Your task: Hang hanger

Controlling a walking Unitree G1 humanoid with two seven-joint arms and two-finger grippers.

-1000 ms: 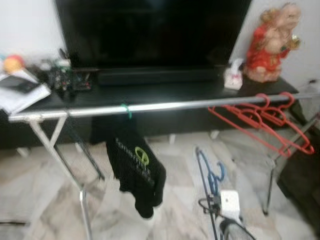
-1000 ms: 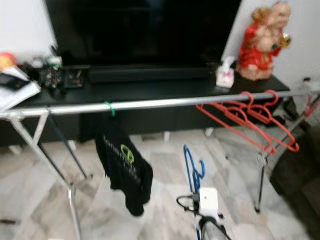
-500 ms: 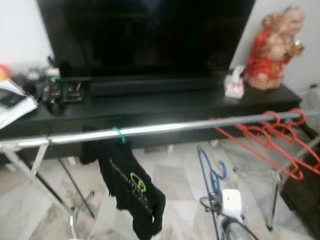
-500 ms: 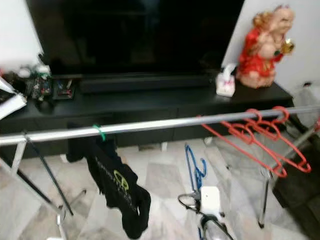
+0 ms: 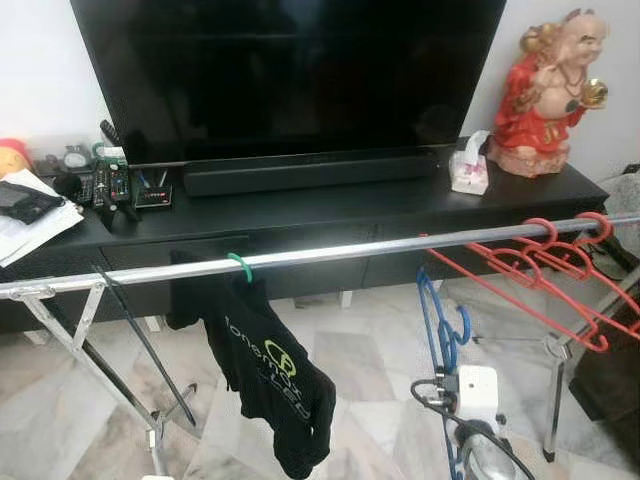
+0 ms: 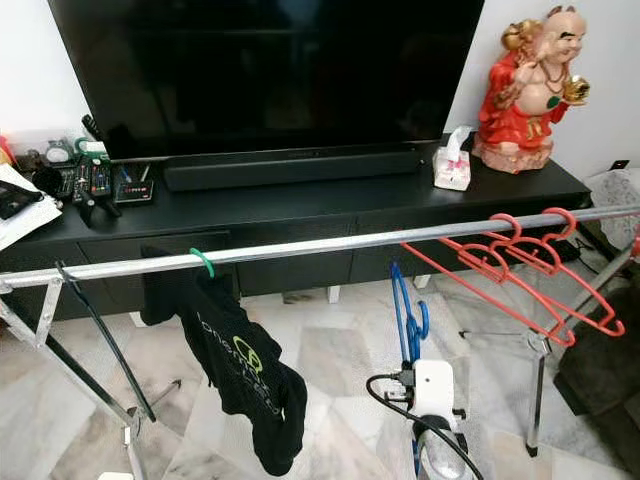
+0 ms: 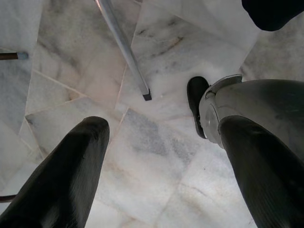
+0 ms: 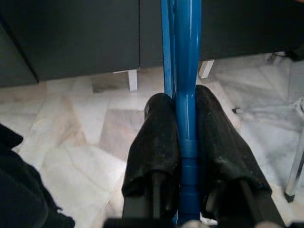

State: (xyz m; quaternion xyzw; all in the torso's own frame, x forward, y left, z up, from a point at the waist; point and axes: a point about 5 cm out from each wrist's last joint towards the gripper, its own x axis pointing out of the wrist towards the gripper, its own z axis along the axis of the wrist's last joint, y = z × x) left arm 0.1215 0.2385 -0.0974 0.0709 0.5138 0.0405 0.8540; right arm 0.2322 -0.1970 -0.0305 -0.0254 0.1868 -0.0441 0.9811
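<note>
A blue hanger [image 5: 440, 322] stands upright just below the silver rail [image 5: 330, 255], its hook close under the bar. My right gripper [image 8: 184, 118] is shut on the hanger's blue shaft [image 8: 183, 71], and the white wrist box [image 5: 474, 392] shows below the hanger. Several red hangers [image 5: 545, 268] hang at the rail's right end. A black T-shirt [image 5: 268, 362] hangs from a green hook [image 5: 240, 266] on the rail's left part. My left gripper [image 7: 164, 130] hangs open over the marble floor [image 7: 156, 142], with nothing between its fingers.
Behind the rail stands a black TV console [image 5: 330, 205] with a TV [image 5: 290, 70], a soundbar [image 5: 310, 172], a red figurine [image 5: 545, 95], a tissue box [image 5: 468, 172], remotes [image 5: 112, 185] and papers [image 5: 30, 215]. Rack legs [image 5: 90, 360] stand left, one [image 5: 555, 400] right.
The camera has shifted and the picture has sharpened. The blue hanger in my right gripper has moved nearer the rail. The red hangers and the T-shirt hang as before.
</note>
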